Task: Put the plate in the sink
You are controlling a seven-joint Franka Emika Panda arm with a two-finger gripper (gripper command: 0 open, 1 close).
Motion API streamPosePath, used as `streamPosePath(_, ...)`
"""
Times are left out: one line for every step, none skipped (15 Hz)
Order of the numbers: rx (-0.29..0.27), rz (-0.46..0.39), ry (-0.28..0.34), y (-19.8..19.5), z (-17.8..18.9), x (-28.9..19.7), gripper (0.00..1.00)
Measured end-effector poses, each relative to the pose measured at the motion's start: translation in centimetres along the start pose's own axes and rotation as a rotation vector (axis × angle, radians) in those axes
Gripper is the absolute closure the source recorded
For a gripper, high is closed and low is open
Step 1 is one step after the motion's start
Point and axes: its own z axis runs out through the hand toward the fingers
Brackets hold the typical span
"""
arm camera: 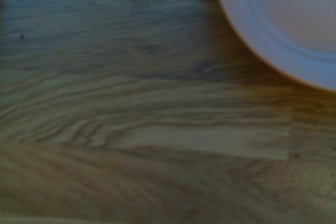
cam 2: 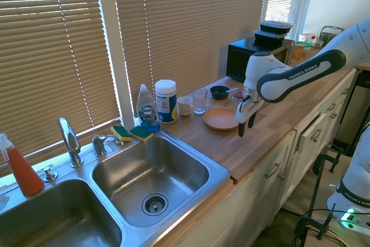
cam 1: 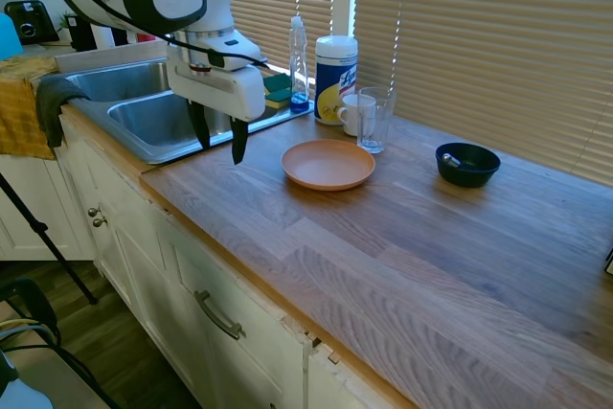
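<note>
One thing matters here: the round, shallow, peach-orange plastic plate [cam 1: 328, 164] lies flat on the wooden countertop [cam 1: 402, 237] at the centre of the first exterior view, and my two-finger gripper [cam 1: 220, 138] hangs left of it, spread apart and empty, above bare wood.

The plate's rim is low and it sits flush on the wood, so my fingers could skate over the edge or push it along rather than pinch it. A shove toward the upper right would send it against the clear drinking glass [cam 1: 374, 120] and the white mug [cam 1: 352, 114] just behind it. A one-sided hold might also let the plate tilt and drop on the way to the stainless-steel double-basin sink [cam 2: 151, 173].

In the wrist view only an arc of the plate shows, at the upper right, pale and blurred. The sink's far basin is cut off at the lower left of the second exterior view. A spoon lies in the small dark navy bowl [cam 1: 466, 164].
</note>
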Motion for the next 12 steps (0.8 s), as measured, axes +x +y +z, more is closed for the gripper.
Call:
streamPosePath(0.012,0.016,0.007,0.3,-0.1,1.7,0.00)
streamPosePath(0.019,0.038,0.010,0.7,-0.1,3.5,0.00)
streamPosePath(0.023,0.056,0.013,0.8,0.0,5.5,0.00)
streamPosePath(0.030,0.073,0.017,0.9,0.3,7.5,0.00)
streamPosePath(0.034,0.088,0.017,0.9,0.6,9.3,0.00)
streamPosePath(0.038,0.103,0.018,0.8,0.8,11.0,0.00)
streamPosePath(0.043,0.118,0.021,0.8,0.9,12.6,0.00)
streamPosePath(0.045,0.133,0.024,0.8,1.0,14.2,0.00)
streamPosePath(0.045,0.148,0.026,1.0,1.1,15.7,0.00)
streamPosePath(0.042,0.160,0.022,1.2,1.3,17.2,0.00)
streamPosePath(0.041,0.171,0.021,1.4,1.6,18.4,0.00)
streamPosePath(0.041,0.179,0.015,1.6,2.3,19.6,0.00)
